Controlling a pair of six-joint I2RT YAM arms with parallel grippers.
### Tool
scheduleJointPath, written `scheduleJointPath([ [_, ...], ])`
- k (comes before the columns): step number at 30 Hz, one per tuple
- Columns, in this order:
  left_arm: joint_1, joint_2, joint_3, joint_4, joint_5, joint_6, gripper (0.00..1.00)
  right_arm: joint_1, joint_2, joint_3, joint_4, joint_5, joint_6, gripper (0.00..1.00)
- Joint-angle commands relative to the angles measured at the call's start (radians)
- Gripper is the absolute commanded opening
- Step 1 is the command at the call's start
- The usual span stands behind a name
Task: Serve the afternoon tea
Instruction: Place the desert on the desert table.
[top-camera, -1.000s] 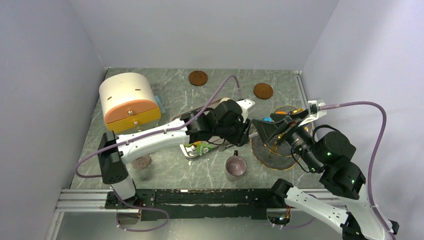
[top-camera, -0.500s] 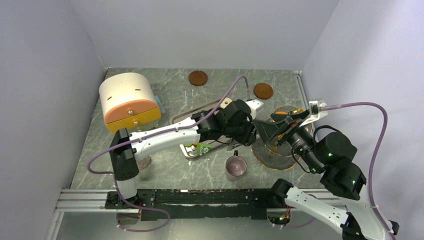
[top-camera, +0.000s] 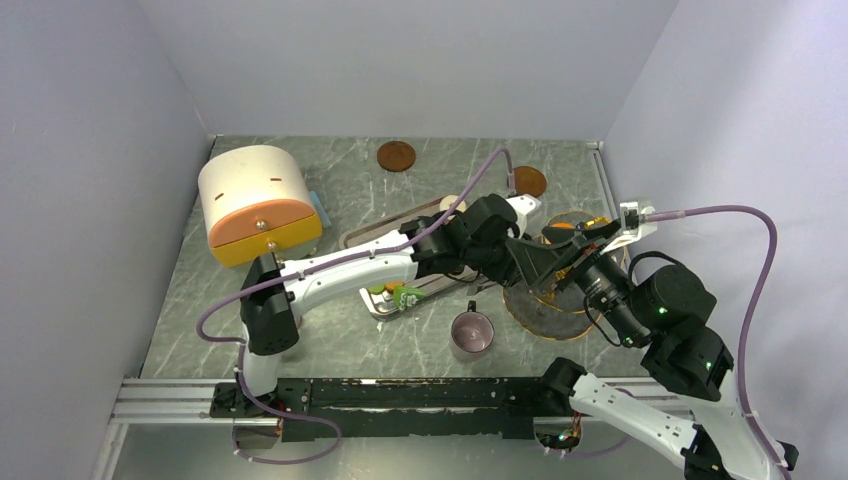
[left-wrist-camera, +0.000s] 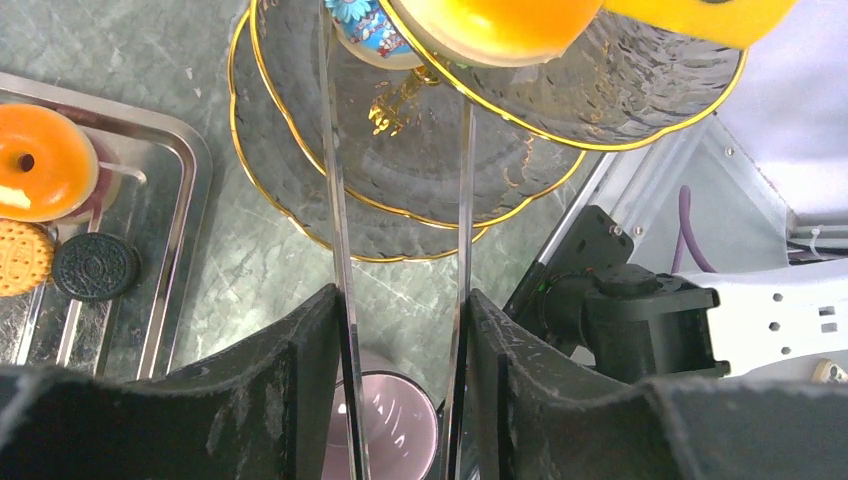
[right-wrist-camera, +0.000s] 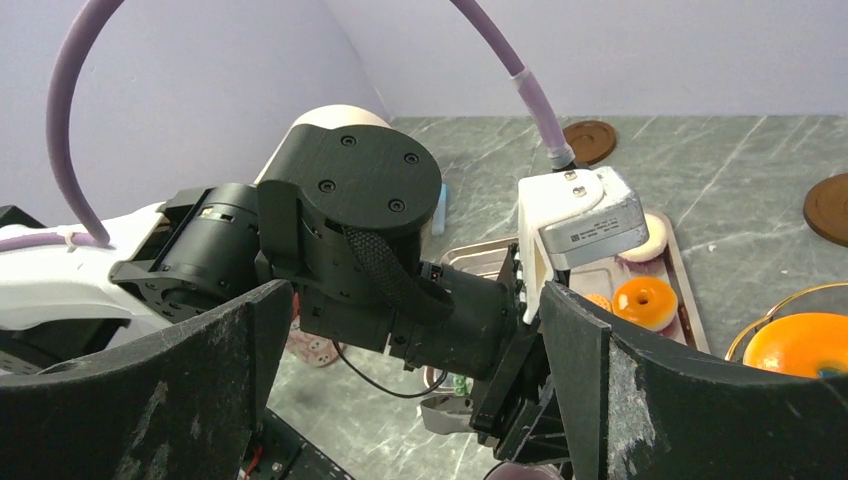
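Note:
My left gripper is half open around clear tongs. The tongs reach up to the upper tier of a gold-rimmed glass stand. A blue treat and an orange treat sit by the tong tips; I cannot tell whether the tips grip the blue one. The pinkish mug stands below the left fingers. An orange ring, a tan biscuit and a black cookie lie on the steel tray. My right gripper is open above the left wrist.
A cream box with an orange drawer stands at the left. Two brown coasters lie at the back. A pink coaster lies by the left arm's base. A green treat is at the tray's near end.
My left arm has stretched further right, carrying the tongs over to the glass stand. The right arm has hardly moved.

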Motion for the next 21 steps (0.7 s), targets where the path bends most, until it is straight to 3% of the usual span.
scheduleJointPath([
  [1, -0.006, 0.014, 0.054, -0.01, -0.01, 0.019, 0.5, 0.0, -0.012, -0.006, 0.032, 0.0, -0.007, 0.98],
  [21, -0.006, 0.042, 0.099, -0.067, -0.01, 0.021, 0.63, 0.0, -0.019, 0.0, 0.021, 0.016, -0.006, 0.98],
])
